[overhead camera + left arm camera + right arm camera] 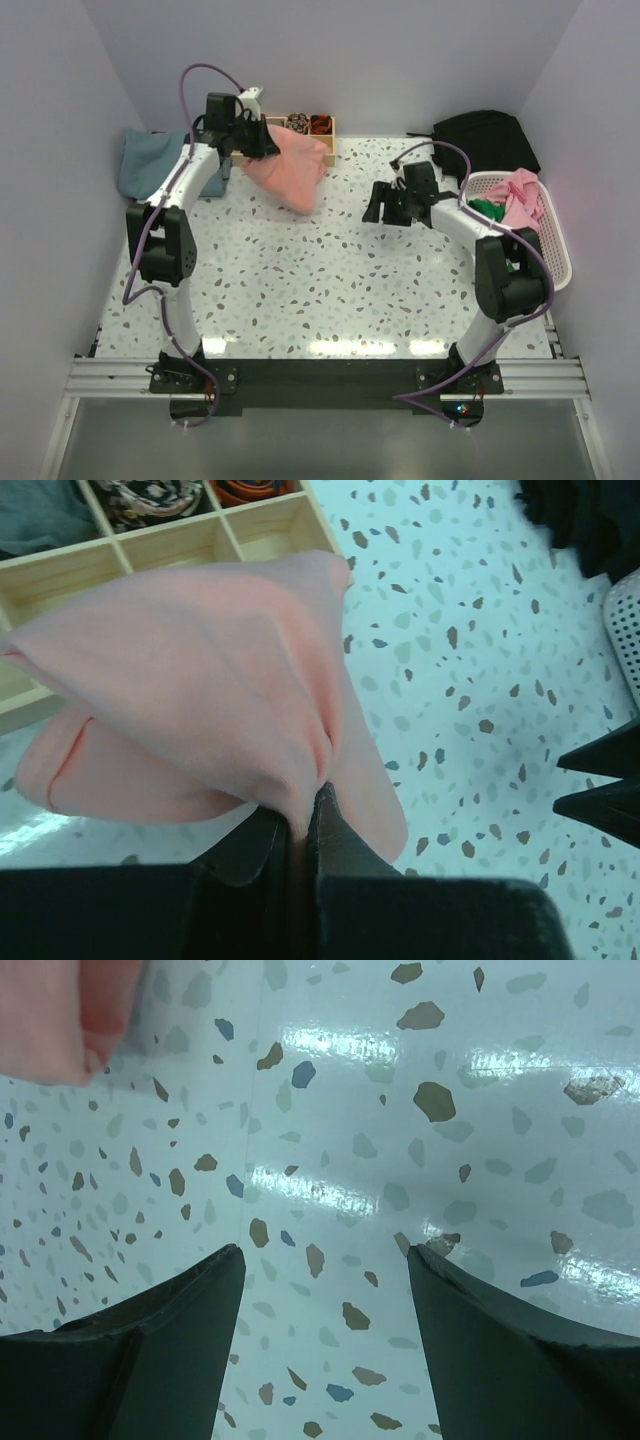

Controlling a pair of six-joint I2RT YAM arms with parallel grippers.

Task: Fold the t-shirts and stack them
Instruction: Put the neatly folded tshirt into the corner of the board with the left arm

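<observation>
A salmon-pink t-shirt (293,168) hangs bunched at the back left of the table, lifted by my left gripper (262,142), which is shut on a pinch of its cloth (200,700). Its lower part hangs clear of the tabletop. A dusty teal-blue t-shirt (150,162) lies folded at the far left edge. More t-shirts, pink (520,198) and green (486,208), sit in the white basket (553,248). My right gripper (385,205) hovers open over bare table at centre right, nothing between its fingers (160,1340). A corner of the salmon-pink t-shirt (60,1015) shows in the right wrist view.
A pale wooden compartment tray (318,131) stands at the back, just behind the lifted shirt. A black cloth (485,135) lies at the back right beyond the basket. White walls close in on the left, back and right.
</observation>
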